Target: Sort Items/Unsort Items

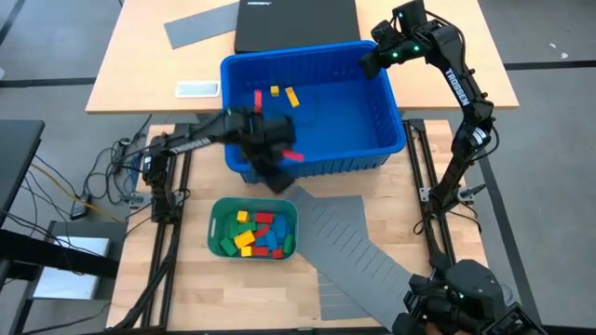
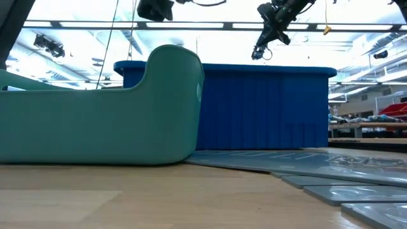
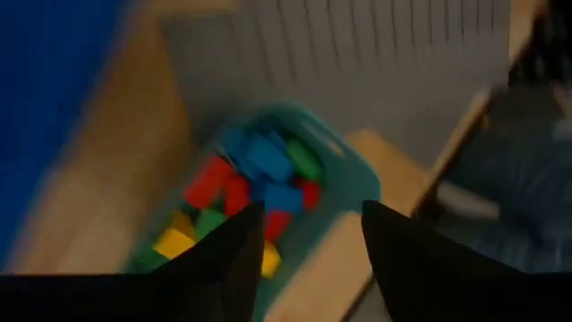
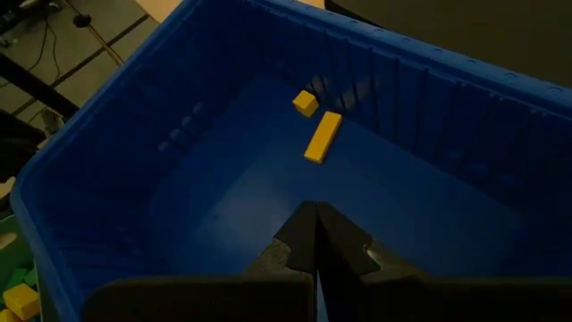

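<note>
Wooden table (image 1: pixel 186 288), left gripper (image 1: pixel 282 166) spread over blue bin (image 1: pixel 391 112) front rim, right gripper (image 1: pixel 370 63) pinched shut, empty.

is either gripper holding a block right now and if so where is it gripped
Neither. The left gripper is open with nothing between its fingers, above the blue bin's front wall. The right gripper is shut and empty.

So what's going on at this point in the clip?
The left gripper is over the near edge of the blue bin, fingers apart. A few blocks already lie in the bin; many more sit in the teal tray. The right gripper is shut and empty at the bin's far right corner.
</note>
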`<state>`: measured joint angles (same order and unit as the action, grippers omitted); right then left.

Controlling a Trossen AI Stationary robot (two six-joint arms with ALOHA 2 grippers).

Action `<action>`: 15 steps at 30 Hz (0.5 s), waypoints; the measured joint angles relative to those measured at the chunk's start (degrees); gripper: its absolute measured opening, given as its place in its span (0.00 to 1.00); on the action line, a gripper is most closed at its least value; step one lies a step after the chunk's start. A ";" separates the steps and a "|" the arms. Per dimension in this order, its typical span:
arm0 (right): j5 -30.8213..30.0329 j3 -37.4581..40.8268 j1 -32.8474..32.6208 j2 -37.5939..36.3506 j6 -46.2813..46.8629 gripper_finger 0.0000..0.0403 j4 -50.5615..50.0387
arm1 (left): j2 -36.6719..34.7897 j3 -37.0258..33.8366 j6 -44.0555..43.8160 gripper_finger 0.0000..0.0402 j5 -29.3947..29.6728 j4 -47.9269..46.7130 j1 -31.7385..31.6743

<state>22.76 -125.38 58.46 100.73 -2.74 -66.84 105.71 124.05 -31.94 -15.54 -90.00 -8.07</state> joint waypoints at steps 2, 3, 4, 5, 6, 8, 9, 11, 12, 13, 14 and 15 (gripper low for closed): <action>-0.02 0.00 0.00 0.00 0.00 0.01 0.08 | -0.09 1.27 -0.04 0.45 1.88 0.43 -3.53; -0.02 0.00 0.00 0.00 0.00 0.01 0.08 | -0.13 1.45 0.02 0.43 2.89 1.25 -5.45; -0.02 0.00 0.00 0.00 0.00 0.01 0.10 | -0.15 1.49 0.06 0.41 3.70 2.32 -7.46; -0.02 0.00 0.00 0.00 0.00 0.00 0.10 | -0.14 1.44 0.43 0.38 4.11 3.61 -9.31; -0.02 0.00 0.00 0.00 -0.03 0.00 0.10 | -0.07 1.40 1.30 0.36 4.23 4.80 -11.03; -0.02 0.00 0.00 0.00 -0.35 0.00 0.07 | 0.21 1.40 3.03 0.32 5.42 6.72 -14.30; -0.02 0.00 0.00 0.00 -0.44 0.00 0.07 | 0.29 1.38 4.04 0.30 5.82 7.87 -16.06; -0.02 0.00 0.00 0.00 -0.48 0.01 -0.01 | 0.41 1.36 6.41 0.27 7.19 10.12 -19.75; -0.04 -0.02 0.00 0.00 -0.50 0.01 -0.17 | 0.55 1.36 7.89 0.25 7.66 12.05 -21.70; -0.04 0.00 0.00 0.00 -0.50 0.01 -0.19 | 0.89 1.36 9.13 0.24 8.41 14.53 -23.63; -0.04 0.00 0.00 0.00 -0.50 0.01 -0.17 | 1.28 1.38 9.86 0.22 8.65 17.35 -25.52; -0.04 0.00 0.00 0.00 -0.50 0.00 -0.17 | 1.76 1.38 10.98 0.21 8.60 19.65 -27.44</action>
<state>22.72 -125.38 58.46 100.73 -3.25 -67.00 107.47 125.43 -20.96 -6.94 -70.35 -35.50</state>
